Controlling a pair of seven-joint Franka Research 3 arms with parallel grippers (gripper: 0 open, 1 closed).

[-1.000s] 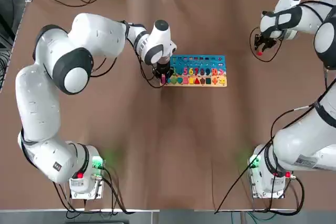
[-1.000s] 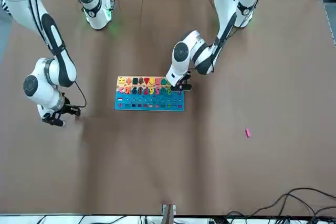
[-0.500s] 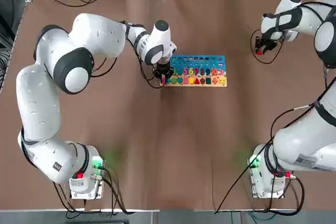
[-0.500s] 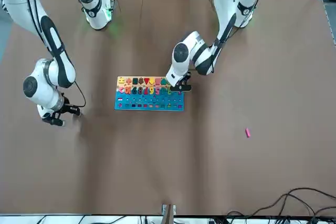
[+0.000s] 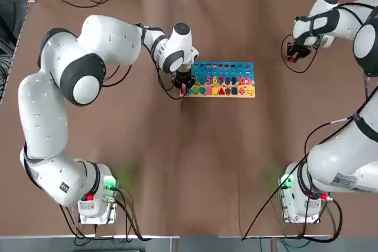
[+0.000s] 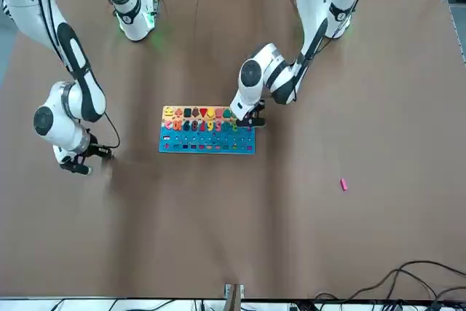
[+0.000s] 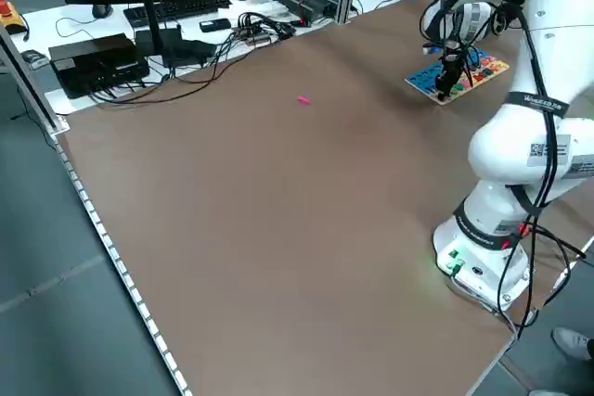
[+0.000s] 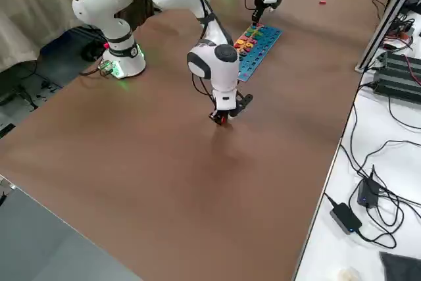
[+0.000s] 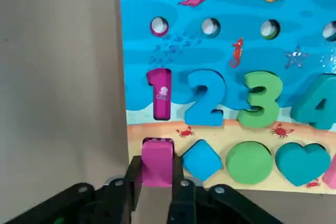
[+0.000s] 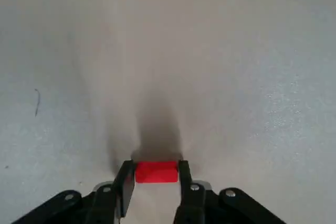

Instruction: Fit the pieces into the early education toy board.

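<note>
Early education toy board (image 5: pixel 222 79), a flat rectangle with a blue upper part and a tan lower strip, lies on the brown-covered table (image 5: pixel 195 146), nearer the far edge than the edge with the arm bases, its tan strip facing the bases. Bold cut-out numerals can be read from the left: a magenta "1" (image 9: pixel 160 94), a blue "2" (image 9: pixel 206 98), a green "3" (image 9: pixel 260 99) and a teal "4" (image 9: pixel 317 102). Seahorse, starfish, fish and crab pictures decorate the face. A white label (image 5: pixel 344 181) on the right arm carries print too small to read, and no brand can be made out.

The left gripper (image 9: pixel 157 165) is at the board's near left corner, its two fingers pinching a pink square block (image 9: pixel 157 163) over the dark-edged slot beside a blue diamond (image 9: pixel 202 160). Whether the block has entered the slot I cannot tell.

The right gripper (image 10: pixel 156 169) is well to the right of the board, its fingers pinching a red block (image 10: pixel 156 172) above the table. A small pink loose piece (image 6: pixel 344 185) lies toward the table's far left corner.

Compared with the earlier frame, the right gripper has shifted slightly, while the board and the loose piece have stayed put.
</note>
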